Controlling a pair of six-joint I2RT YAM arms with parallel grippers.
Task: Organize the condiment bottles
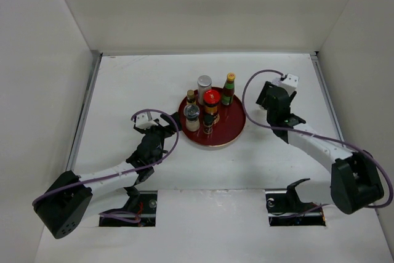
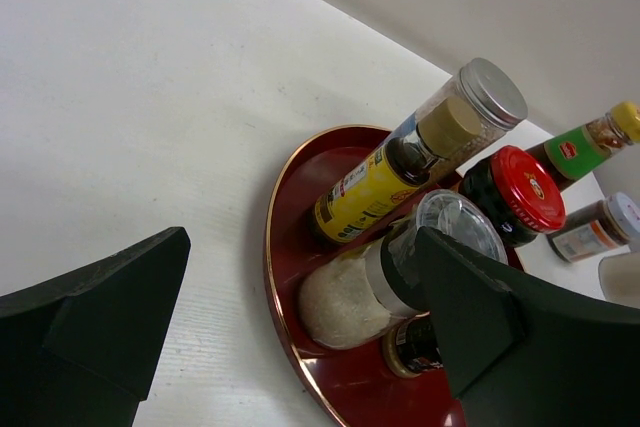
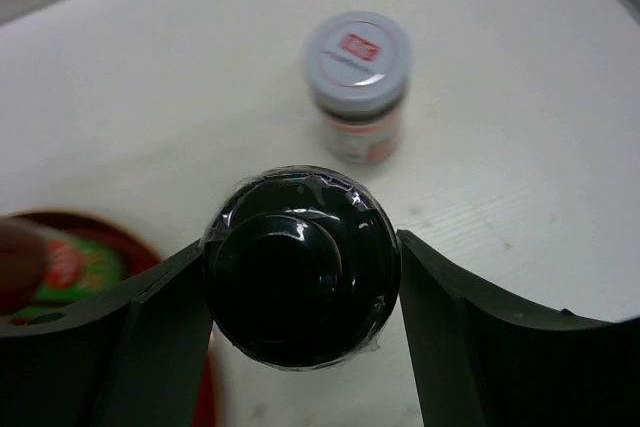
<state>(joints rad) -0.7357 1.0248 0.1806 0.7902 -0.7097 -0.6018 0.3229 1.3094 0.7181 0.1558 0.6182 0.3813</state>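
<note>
white table (image 1: 135,78), right hand (image 3: 300,292) grips black-capped bottle (image 3: 298,262), left hand (image 2: 300,287) released, grey-lidded jar (image 3: 357,97), red label (image 3: 357,46) illegible

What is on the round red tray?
Six containers: silver-capped jar, green bottle, red-capped jar, amber bottle, clear-lidded jar, small dark bottle. The tray floor between them is visible.

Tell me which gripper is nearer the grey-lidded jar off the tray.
Right. The right gripper, closed on the black-capped bottle, sits just short of the grey-lidded jar; the left gripper is across the tray from it.
</note>
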